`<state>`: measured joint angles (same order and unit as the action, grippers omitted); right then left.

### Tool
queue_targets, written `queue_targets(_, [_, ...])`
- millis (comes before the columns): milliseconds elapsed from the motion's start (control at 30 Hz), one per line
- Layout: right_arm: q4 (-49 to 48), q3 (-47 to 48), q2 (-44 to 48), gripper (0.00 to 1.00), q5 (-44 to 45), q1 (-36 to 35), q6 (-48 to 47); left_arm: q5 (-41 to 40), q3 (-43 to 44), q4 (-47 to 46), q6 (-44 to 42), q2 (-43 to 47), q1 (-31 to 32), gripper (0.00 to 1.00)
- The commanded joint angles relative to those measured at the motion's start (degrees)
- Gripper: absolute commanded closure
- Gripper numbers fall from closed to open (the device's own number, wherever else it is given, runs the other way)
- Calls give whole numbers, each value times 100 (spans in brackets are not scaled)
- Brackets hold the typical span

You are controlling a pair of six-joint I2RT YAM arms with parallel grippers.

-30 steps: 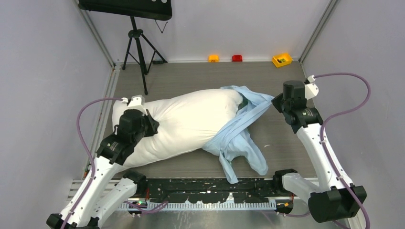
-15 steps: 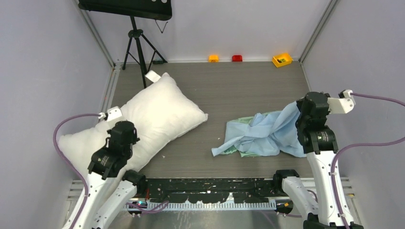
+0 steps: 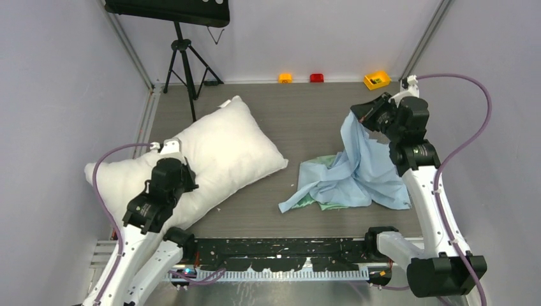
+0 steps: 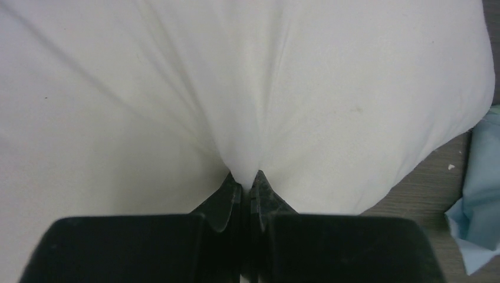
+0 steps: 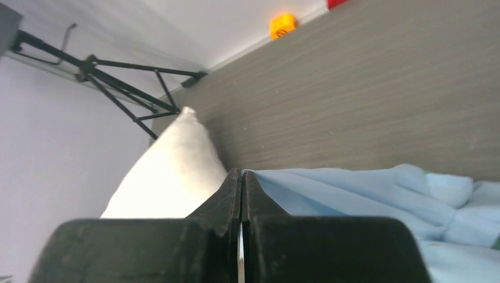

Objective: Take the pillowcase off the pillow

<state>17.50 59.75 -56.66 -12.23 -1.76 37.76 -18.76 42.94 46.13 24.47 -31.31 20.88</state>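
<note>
Two soft things lie apart on the grey wood-grain table [image 3: 306,108], with a strip of bare surface between them. The pillow [image 3: 217,150] is bare: plump, white and smooth. It lies slantwise on the left half, its far corner pointing toward the black tripod [image 3: 185,64] and its near end close to the left wall. The pillowcase [image 3: 354,172] is fully off it, on the right half. It is thin, light blue and heavily wrinkled, with pale mint-green showing along its near edge and in a fold near the middle. Its upper part hangs as a draped sheet, and the rest is heaped loosely on the table, trailing to a point toward the centre.

The left gripper [image 4: 244,177] is pressed down into the pillow's near-left part. Its fingers are closed together on a pinch of white cloth, and creases fan out from the pinch. The right gripper [image 5: 242,174] is raised over the far right of the table. Its fingers are clamped tight on the top edge of the blue fabric, which falls away from them.

Along the back wall sit an orange block [image 3: 285,78], a red block [image 3: 316,78] and a yellow box [image 3: 376,80].
</note>
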Motion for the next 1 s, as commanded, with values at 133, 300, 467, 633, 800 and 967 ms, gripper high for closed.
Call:
queue_targets(133, [-268, 2171, -717, 100, 653, 1, -297, 1539, 599, -892, 457, -1102, 47, 100])
queue_targets(300, [-176, 3593, -1132, 100, 1598, 0, -820, 1678, 632, -1319, 679, -1734, 68, 100])
queue_targets(467, [52, 4458, -1546, 100, 2742, 0, -1400, 1719, 748, -2013, 705, -2510, 367, 100])
queue_targets(633, [52, 4281, -1677, 100, 3166, 0, -1684, 1294, 1301, -2347, 640, -3346, 513, 100])
queue_targets(800, [162, 3831, -1775, 69, 3170, 2, -1779, 901, 1978, -2457, 593, -4230, 511, 100])
queue_targets(967, [461, 3073, -1429, 13, 3184, 0, -1660, 825, 2456, -2286, 478, -4455, 504, 47])
